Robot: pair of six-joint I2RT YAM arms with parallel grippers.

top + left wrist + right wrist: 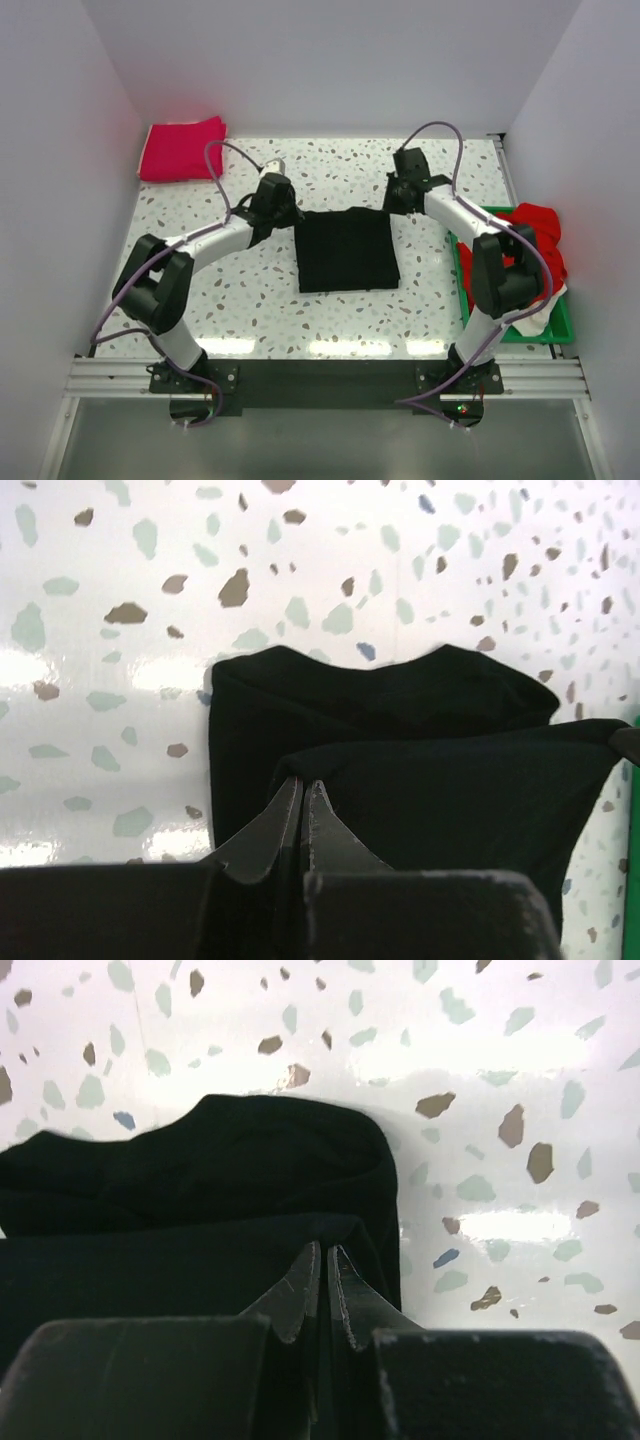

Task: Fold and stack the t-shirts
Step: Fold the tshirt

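Now the black t-shirt (346, 250) is seen lying folded in the middle of the speckled table (330, 325). Its far left corner is pinched by the left gripper (288, 212), and its far right corner is pinched by the right gripper (393, 203). From above, the tips are hidden under the wrists. Only in the wrist views are both pairs of fingers seen squeezed tight on a raised layer of black cloth. Only from above are a pink t-shirt (180, 148) at the far left, and a red t-shirt (540, 225) and a white t-shirt (541, 312) heaped in the green tray (548, 336) at the right, shown.
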